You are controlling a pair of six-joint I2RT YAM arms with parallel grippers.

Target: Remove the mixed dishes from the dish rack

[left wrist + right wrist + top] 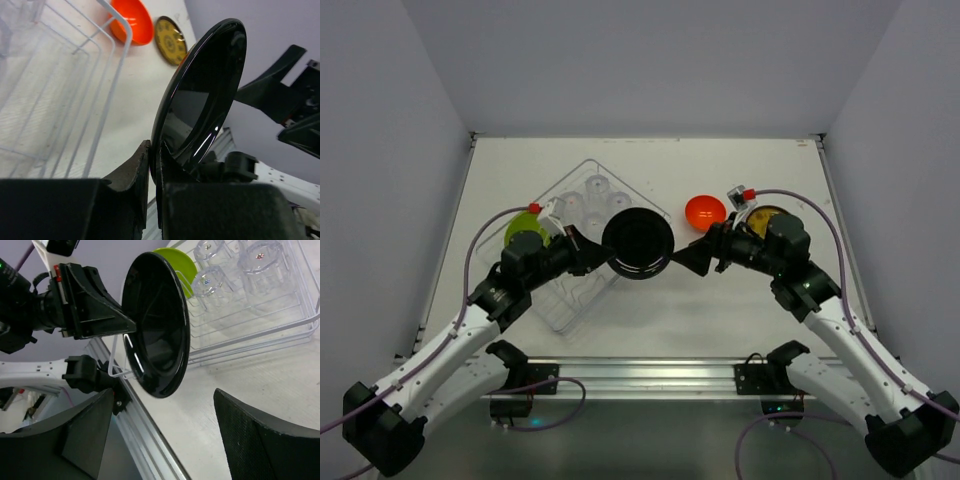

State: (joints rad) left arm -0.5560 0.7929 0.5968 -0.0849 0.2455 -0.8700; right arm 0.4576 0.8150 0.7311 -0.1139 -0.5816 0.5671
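My left gripper (604,254) is shut on the rim of a glossy black plate (638,243), holding it roughly level above the table beside the dish rack (565,300). In the left wrist view both jaws pinch the black plate (205,100) at its lower rim. My right gripper (682,258) stands open just right of the plate, its fingers apart from it; the black plate (157,325) hangs ahead of its open fingers (250,435). Clear tumblers (215,280) and a lime-green plate (182,265) stand in the rack. The orange-red bowl (705,211) rests on the table.
A yellow patterned dish (766,215) lies right of the bowl, under the right arm; the same dish (170,40) shows in the left wrist view. The rack's white wire edge (117,70) runs close to the left of the held plate. Grey walls enclose the table.
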